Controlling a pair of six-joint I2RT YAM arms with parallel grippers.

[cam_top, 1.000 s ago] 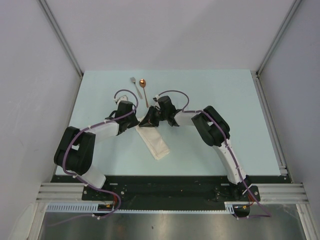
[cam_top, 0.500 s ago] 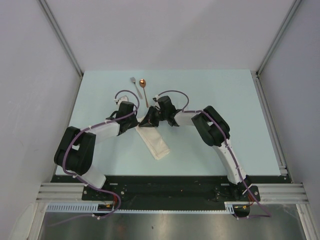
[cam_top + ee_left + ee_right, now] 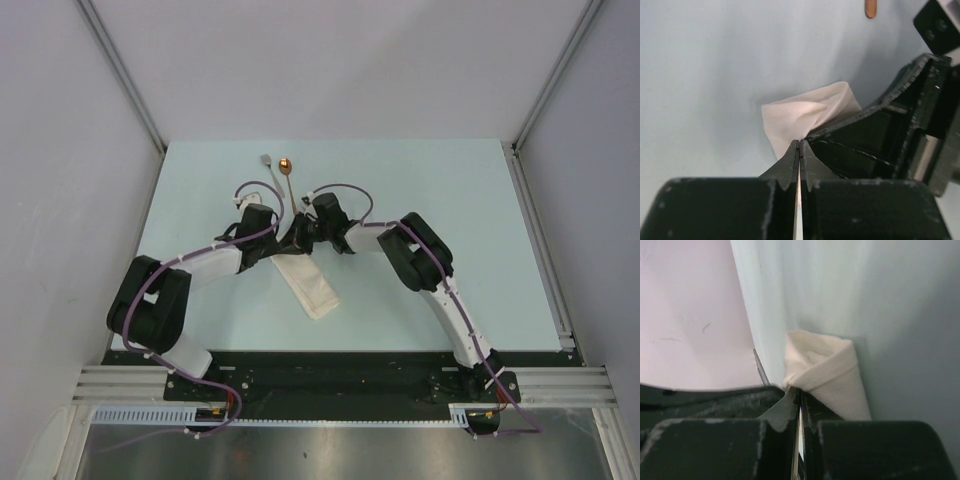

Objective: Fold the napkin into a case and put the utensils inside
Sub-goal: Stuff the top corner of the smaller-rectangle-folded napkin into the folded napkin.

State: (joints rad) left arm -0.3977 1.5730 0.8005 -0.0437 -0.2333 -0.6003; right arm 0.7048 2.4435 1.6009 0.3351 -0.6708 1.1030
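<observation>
The case [image 3: 310,287] lay as a long cream strip on the table [image 3: 450,200], with its near end flat and its far end raised between the two arms. The fork [image 3: 268,163] and the spoon [image 3: 286,165] lay on the table beyond that far end, outside the case. From above, the left gripper [image 3: 284,245] and the right gripper [image 3: 299,238] were close together at the raised end. Only the wrist views showed the grip: each pair of fingers was pressed together on a thin edge of the cloth, which stood puffed up just beyond the tips
</observation>
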